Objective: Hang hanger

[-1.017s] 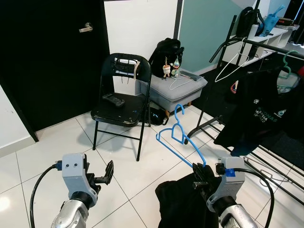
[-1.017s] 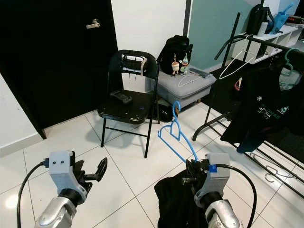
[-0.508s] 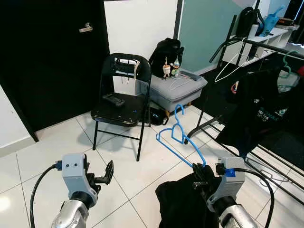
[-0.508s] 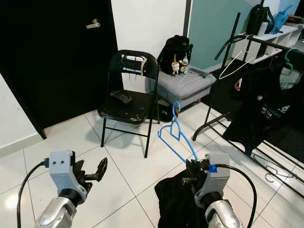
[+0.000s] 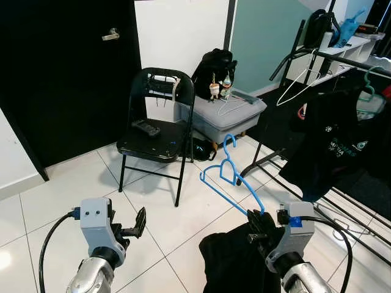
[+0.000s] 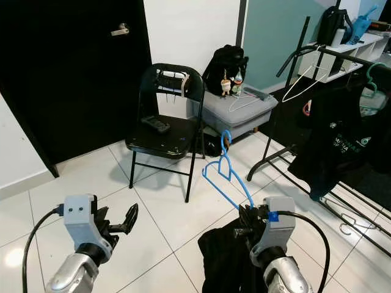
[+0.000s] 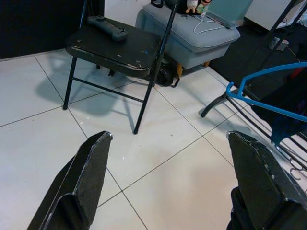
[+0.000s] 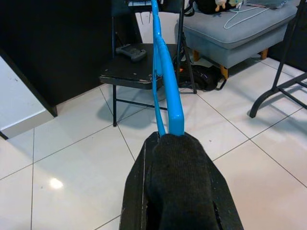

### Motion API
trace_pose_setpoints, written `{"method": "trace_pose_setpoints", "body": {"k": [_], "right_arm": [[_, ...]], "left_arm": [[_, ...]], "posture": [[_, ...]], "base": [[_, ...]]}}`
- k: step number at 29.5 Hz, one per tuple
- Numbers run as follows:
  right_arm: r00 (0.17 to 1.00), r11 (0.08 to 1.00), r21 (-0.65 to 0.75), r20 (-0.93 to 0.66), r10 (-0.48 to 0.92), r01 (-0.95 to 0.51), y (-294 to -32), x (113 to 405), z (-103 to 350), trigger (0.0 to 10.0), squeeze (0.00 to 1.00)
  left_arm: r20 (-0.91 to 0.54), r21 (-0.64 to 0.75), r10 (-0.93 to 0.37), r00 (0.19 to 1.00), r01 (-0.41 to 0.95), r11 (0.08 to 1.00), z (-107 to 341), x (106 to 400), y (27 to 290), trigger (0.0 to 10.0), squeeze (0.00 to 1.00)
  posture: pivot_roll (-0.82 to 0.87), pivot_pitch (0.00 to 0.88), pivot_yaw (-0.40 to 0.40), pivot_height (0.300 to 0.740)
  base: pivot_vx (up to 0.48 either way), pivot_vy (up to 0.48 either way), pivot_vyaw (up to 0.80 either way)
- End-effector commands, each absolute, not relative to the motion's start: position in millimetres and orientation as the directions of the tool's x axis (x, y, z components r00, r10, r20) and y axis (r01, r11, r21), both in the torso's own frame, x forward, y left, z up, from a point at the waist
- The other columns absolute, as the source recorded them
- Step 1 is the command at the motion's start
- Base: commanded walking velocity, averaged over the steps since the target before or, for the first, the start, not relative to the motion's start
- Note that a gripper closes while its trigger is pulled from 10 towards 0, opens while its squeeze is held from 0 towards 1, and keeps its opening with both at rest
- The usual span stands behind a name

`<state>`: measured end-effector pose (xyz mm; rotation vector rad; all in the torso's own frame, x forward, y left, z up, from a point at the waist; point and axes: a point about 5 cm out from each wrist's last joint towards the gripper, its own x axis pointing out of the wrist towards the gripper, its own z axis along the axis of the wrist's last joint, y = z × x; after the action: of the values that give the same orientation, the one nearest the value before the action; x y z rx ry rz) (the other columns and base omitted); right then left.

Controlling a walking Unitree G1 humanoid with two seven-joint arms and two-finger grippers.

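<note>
Room: white glossy tiled floor [image 5: 73,189]; black metal folding chair [image 5: 157,131] taken as landmark, set before a black door [image 5: 67,73]
Hanger: blue plastic clothes hanger [image 5: 231,177] held right of the chair, hook uppermost
Right gripper [image 5: 259,227]: clamped on the hanger's lower end, black garment [image 5: 235,262] draped below
Left gripper [image 5: 139,222]: fingers spread apart, nothing held, in front of the chair
Rail: black metal clothes rail [image 5: 342,58] far right of the chair, black T-shirt [image 5: 333,143] hung on it

The blue hanger's [image 5: 231,177] lower end is buried between the right gripper's [image 5: 259,224] fingers. A black garment [image 5: 235,262] at lower centre and the clothes rack [image 5: 342,61] at right run off the frame.
</note>
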<state>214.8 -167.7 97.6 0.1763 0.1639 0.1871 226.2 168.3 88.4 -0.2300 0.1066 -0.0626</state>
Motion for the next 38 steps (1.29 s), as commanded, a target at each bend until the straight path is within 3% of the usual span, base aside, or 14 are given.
{"method": "trace_pose_setpoints", "body": {"k": [1,9,38], "right_arm": [[0.971,0.965,0.189,-0.122,0.205,-0.180,-167.9,216.2,102.2,10.0,0.00],[0.975,0.969,0.185,-0.117,0.190,-0.166,-168.6,215.4,102.2,10.0,0.00],[0.976,0.969,0.183,-0.114,0.187,-0.164,-168.7,215.2,103.0,10.0,0.00]], "left_arm": [[-0.099,-0.229,-0.056,0.994,0.032,0.973,87.1,224.4,170.1,10.0,0.00],[-0.108,-0.237,-0.070,0.992,0.042,0.971,85.3,224.4,169.5,10.0,0.00],[-0.102,-0.232,-0.058,0.993,0.033,0.972,86.1,224.7,169.9,10.0,0.00]], "posture": [[-0.06,0.000,-0.036,0.740],[-0.08,0.000,-0.010,0.740],[-0.07,0.000,-0.027,0.740]], "base": [[0.000,0.000,0.00],[0.000,0.000,0.00],[0.000,0.000,0.00]]}}
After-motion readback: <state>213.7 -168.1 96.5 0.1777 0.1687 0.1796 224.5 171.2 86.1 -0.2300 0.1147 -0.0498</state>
